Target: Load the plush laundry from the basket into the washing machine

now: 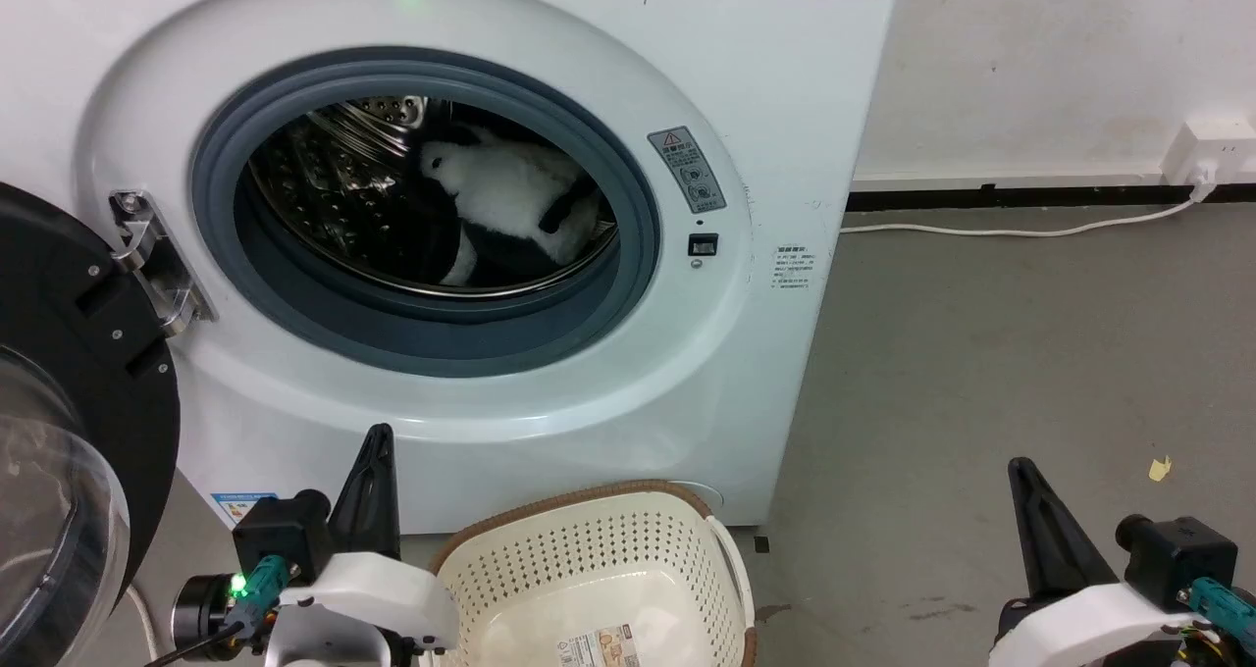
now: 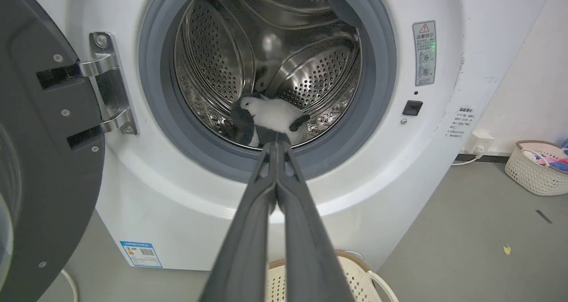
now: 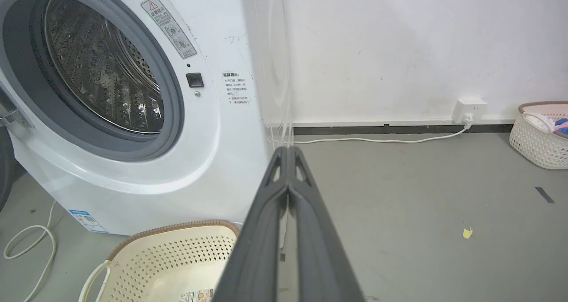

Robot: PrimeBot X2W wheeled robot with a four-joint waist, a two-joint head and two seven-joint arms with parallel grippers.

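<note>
The plush laundry point(image 1: 510, 201), a fluffy black-and-white penguin, lies inside the steel drum of the washing machine point(image 1: 746, 373), whose black-rimmed door point(image 1: 69, 402) hangs open at the left. In the left wrist view the plush laundry point(image 2: 277, 115) rests at the drum's bottom. The cream basket point(image 1: 589, 569) stands on the floor before the machine, a sticker on its bottom and nothing else inside. My left gripper point(image 1: 375, 436) is shut and holds nothing, left of the basket. My right gripper point(image 1: 1020, 468) is shut and bare, over the floor at the right.
A white cable point(image 1: 1030, 228) runs along the wall's foot to a socket point(image 1: 1212, 152). A second basket point(image 2: 537, 166) with coloured laundry stands far right by the wall. A yellow scrap point(image 1: 1161, 468) lies on the grey floor. A loose white cord point(image 3: 26, 244) loops left of the machine.
</note>
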